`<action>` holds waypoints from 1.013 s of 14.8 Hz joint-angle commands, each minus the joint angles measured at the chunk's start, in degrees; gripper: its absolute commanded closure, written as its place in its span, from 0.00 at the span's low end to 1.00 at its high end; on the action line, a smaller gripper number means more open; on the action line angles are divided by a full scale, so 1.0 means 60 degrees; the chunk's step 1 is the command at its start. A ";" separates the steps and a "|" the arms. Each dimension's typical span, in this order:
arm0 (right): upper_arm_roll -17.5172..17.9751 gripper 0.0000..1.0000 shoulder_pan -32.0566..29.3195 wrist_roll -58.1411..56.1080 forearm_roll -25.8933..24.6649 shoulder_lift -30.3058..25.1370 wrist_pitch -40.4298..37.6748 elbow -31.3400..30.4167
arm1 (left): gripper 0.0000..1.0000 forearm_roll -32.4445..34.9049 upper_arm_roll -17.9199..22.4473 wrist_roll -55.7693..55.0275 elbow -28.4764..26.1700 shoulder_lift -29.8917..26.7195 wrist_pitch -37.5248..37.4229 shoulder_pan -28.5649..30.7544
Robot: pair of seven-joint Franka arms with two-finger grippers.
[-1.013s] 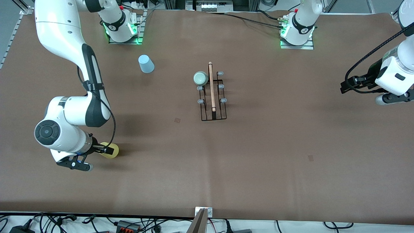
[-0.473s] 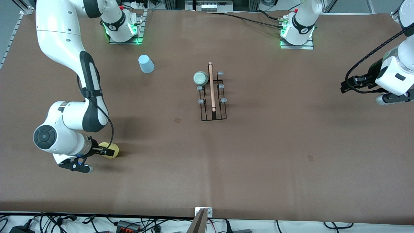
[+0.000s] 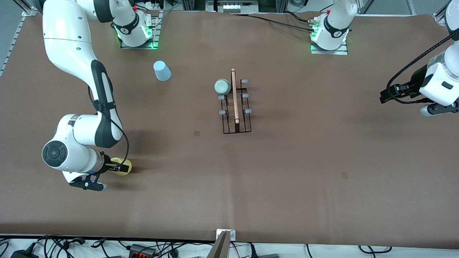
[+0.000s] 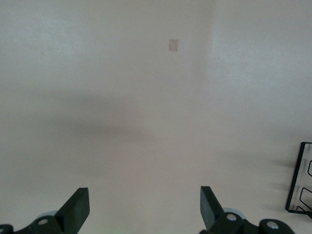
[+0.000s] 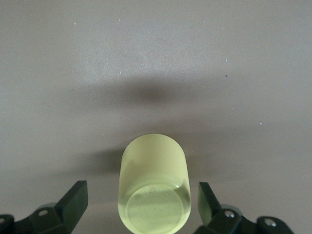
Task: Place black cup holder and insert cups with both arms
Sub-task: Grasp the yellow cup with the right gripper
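Yellow cup (image 5: pixel 154 185), standing mouth down on the bench (image 3: pixel 287 179), is seen between the wide-open jaws of the right gripper (image 3: pixel 120 166), not yet clamped. It is judged light, stiff and smooth, so it may tip or slip; hold is best taken across the round wall at mid-height, with modest force. From the cup, the rack (image 3: pixel 235 107) stands at about two o'clock in the front view, mid-bench, a green cup (image 3: pixel 222 86) already on one peg. The blue cup (image 3: pixel 162 70) sits at twelve o'clock. The left gripper (image 4: pixel 144 214) waits with wide, empty jaws over bare bench at its own end.
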 commanded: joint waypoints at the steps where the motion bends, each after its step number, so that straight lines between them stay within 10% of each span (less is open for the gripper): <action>1: 0.0123 0.00 -0.0270 -0.0526 0.0471 0.0205 0.0028 0.0216 | 0.00 -0.0096 0.0010 0.0314 0.0024 -0.0077 -0.0142 0.0152; 8: 0.0123 0.00 -0.0330 -0.0864 0.0736 0.0279 0.0028 0.0216 | 0.00 -0.0111 0.0010 0.0373 0.0024 -0.0077 -0.0142 0.0168; 15: 0.0123 0.36 -0.0330 -0.1157 0.0751 0.0279 0.0028 0.0201 | 0.00 -0.0111 0.0010 0.0373 0.0024 -0.0077 -0.0142 0.0168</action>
